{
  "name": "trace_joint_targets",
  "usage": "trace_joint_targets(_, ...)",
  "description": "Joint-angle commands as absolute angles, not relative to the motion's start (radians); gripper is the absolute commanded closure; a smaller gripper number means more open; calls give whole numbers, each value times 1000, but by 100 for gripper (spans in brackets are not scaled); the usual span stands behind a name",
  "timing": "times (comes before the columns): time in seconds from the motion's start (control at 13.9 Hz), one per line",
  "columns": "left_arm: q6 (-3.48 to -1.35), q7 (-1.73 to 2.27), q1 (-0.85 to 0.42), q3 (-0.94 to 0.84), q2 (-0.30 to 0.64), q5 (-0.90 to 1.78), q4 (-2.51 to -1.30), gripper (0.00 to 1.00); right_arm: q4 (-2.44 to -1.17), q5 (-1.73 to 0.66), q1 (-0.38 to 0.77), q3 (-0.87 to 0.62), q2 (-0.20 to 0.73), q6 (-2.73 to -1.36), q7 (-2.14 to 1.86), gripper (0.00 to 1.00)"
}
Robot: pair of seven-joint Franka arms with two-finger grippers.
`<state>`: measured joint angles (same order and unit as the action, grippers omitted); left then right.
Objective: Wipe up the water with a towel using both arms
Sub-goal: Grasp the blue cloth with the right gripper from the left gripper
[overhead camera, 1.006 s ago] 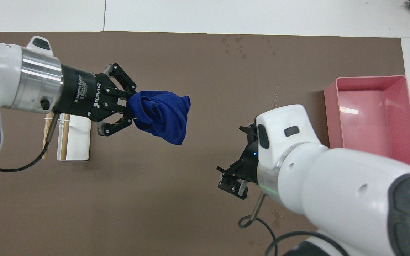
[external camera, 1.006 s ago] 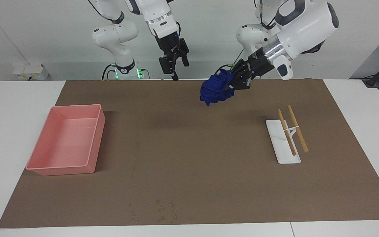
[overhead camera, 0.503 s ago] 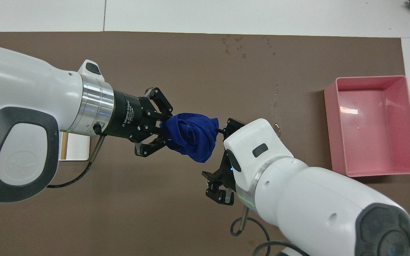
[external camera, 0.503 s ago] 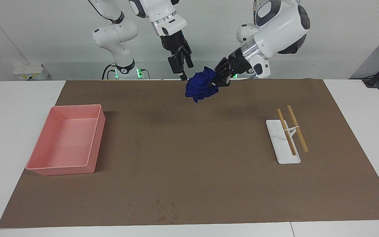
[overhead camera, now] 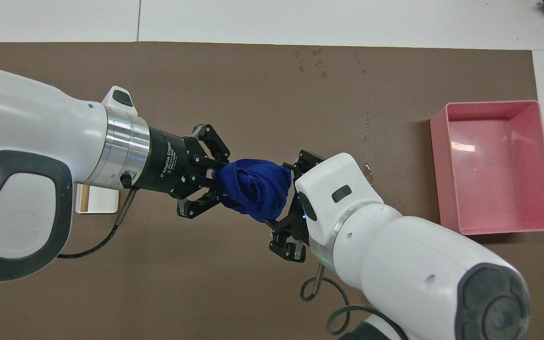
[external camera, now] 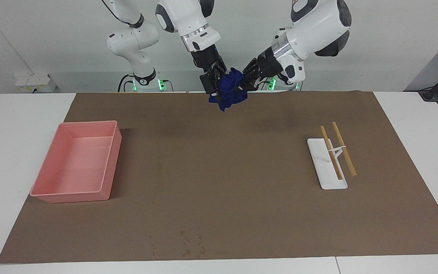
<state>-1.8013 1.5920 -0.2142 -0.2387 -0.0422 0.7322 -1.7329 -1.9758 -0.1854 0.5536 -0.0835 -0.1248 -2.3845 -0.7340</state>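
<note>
**White worktop, brown mat, blue towel held up between two hands**

White worktop (external camera: 21,125) under a pale wall, covered across its middle by one brown mat (external camera: 219,182). Landmark for all places: the pink tray (external camera: 75,163) at the right arm's end of the mat.

Facing view only: both arm bases with green lights at the wall, and two tan sticks (external camera: 337,150) propped on one white stand (external camera: 326,163), well apart from the pink tray, at the left arm's end. Also clear from this side: towel well above the mat, touching nothing below.

Overhead view only: close look at the grip. Left hand (overhead camera: 215,177) clamped tight on one side of the towel (overhead camera: 257,188), outer links splayed. Right hand (overhead camera: 287,208) spread wide, one finger above and one below the other side of the bunch, pressed close against it; cannot tell whether actually touching. Stand mostly hidden under the left arm from here.

Towel: deep royal blue, soft, bunched into a rounded twist of folds, a loose corner hanging down. Much smaller than the pink tray, and held in the air over the middle of the mat, well apart from the tray.

Count: two arms, two hands, one towel, one tray, one stand, two sticks, one scatter of small water drops (external camera: 188,243) farther from the robots than the tray.
</note>
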Motion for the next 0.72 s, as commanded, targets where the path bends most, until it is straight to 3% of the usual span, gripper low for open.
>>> trace_joint_targets(0.0, -1799, 1601, -225, -225, -89, 758, -1787, 100, -1985, -193, 572, -83, -123, -2407, -667, 1)
trace_joint_targets(0.07, -1801, 1601, -225, -225, -90, 758, -1789, 100, -1985, -193, 571, -83, -123, -2402, -672, 47)
trace_joint_targets(0.14, -1804, 1601, -227, -225, -89, 758, -1789, 100, -1983, -192, 572, -83, -123, -2401, -666, 79)
trace_joint_targets(0.22, -1804, 1601, -229, -227, -90, 758, -1792, 100, -1983, -193, 572, -83, -123, -2399, -666, 100)
trace_joint_targets(0.65, -1809, 1595, -239, -225, -94, 756, -1798, 100, -1983, -193, 571, -83, -124, -2356, -657, 100)
